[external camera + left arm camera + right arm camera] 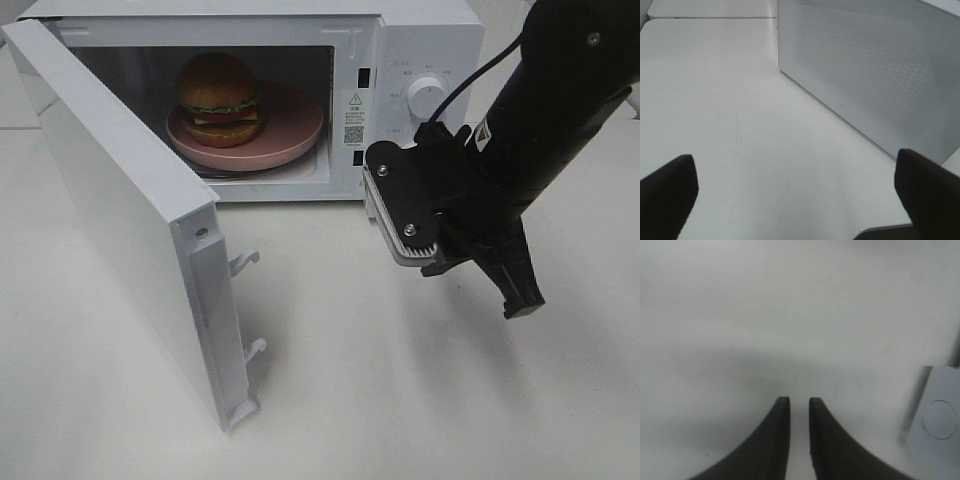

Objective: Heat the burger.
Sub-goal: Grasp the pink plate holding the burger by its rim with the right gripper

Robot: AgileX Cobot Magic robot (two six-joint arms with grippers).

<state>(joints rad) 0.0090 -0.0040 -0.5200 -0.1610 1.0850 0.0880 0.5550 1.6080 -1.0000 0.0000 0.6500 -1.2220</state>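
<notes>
Exterior high view: a white microwave [425, 40] is seen standing toward the far edge of the bench [400, 390], with its door [110, 200] swung fully open toward the left edge and two white latch hooks [246, 262] showing on the door's free edge. The burger [218, 98] is found inside the cavity, resting upright on a pink plate [295, 135] and set nearer the plate's left rim than its right. The plate fills most of the cavity floor. A round knob [427, 95] is noted on the control panel at the right of the cavity. The right arm [560, 100] is held above the bench in front of that panel, clear of the cavity opening, and is angled downward. Right wrist view: the right gripper [799, 412] is seen with its two dark fingers [777, 440] parted by a narrow gap only; nothing is held between them, and bare bench surface is seen beyond. A pale grey part with a round mark at one side of this view cannot be identified. Left wrist view: the left gripper [797, 175] is spread wide, with nothing grasped, and the perforated outer face of the door is seen ahead of it, well apart.
</notes>
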